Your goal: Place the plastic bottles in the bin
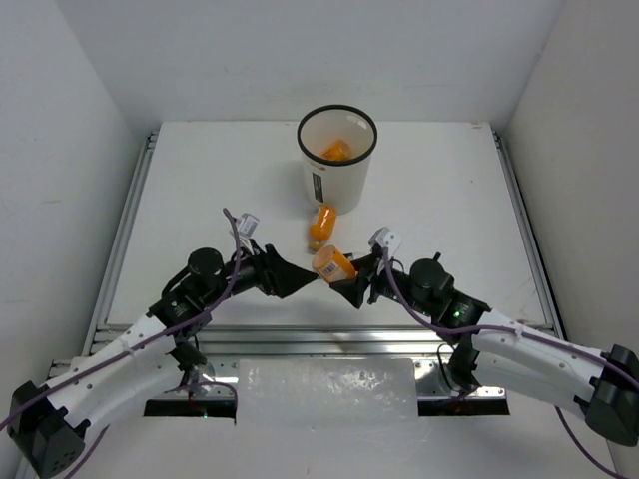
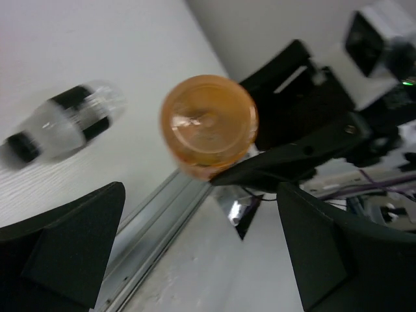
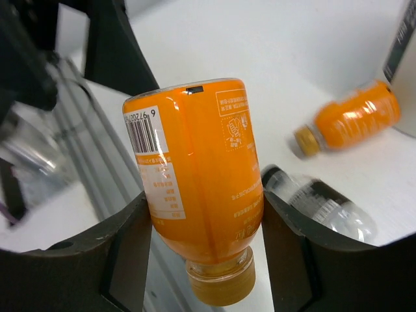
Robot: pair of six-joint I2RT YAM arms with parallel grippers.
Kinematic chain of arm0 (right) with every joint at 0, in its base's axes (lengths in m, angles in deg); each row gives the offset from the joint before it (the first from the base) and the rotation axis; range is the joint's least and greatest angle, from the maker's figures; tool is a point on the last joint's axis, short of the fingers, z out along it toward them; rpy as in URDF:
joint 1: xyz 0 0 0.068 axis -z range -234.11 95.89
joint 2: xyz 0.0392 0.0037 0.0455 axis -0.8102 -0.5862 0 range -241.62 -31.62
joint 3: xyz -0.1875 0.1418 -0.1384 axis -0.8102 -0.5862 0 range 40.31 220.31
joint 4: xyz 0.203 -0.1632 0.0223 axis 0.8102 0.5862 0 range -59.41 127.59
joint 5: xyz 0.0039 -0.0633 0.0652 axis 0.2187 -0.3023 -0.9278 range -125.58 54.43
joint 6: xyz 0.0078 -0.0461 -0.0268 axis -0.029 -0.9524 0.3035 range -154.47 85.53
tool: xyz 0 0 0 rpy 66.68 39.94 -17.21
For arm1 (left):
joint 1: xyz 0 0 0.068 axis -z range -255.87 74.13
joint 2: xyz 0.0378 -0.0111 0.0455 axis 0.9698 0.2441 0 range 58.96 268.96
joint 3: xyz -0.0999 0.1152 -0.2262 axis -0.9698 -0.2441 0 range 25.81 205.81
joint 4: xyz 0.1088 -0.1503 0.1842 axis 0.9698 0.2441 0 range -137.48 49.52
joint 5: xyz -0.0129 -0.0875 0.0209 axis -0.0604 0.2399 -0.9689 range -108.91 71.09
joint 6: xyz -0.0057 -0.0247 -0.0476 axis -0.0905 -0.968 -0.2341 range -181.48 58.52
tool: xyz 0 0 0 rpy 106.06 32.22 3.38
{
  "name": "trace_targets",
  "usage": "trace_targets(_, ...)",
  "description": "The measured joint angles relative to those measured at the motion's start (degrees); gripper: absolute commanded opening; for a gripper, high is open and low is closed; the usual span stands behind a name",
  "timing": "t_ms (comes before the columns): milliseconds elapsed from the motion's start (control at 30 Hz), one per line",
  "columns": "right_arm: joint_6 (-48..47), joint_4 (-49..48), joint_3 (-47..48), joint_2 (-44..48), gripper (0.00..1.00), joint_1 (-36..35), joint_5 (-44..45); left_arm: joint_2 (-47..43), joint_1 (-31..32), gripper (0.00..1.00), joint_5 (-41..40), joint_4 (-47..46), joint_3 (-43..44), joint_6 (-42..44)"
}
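one orange bottle (image 3: 198,188) clamped in right gripper (image 3: 207,242); left gripper (image 2: 201,250) spread wide

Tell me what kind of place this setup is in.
Most likely a robotics lab test cell rather than a home or shop: a white table boxed in by plain white walls, metal rails along its edges, and two robot arms at its near edge.

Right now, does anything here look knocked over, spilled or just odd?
Nothing looks spilled or broken. Two bottles lie on their sides on the table: an orange bottle beside the bin, and a clear bottle with dark labels nearby. The right gripper holds a second orange bottle by its body.
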Motion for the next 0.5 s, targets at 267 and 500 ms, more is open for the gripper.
trace_targets(267, 7.17, -10.27, -2.38, 3.91, 0.31, -0.04, -3.58, 8.33, 6.32, 1.00, 0.37, -15.91, 3.54, -1.75)
trace_targets(500, 7.43, -10.01, -1.38, 3.87, 0.39, 0.31, -4.79, 15.43, 7.65, 0.33, -1.42, -16.44, 7.56, -1.66)
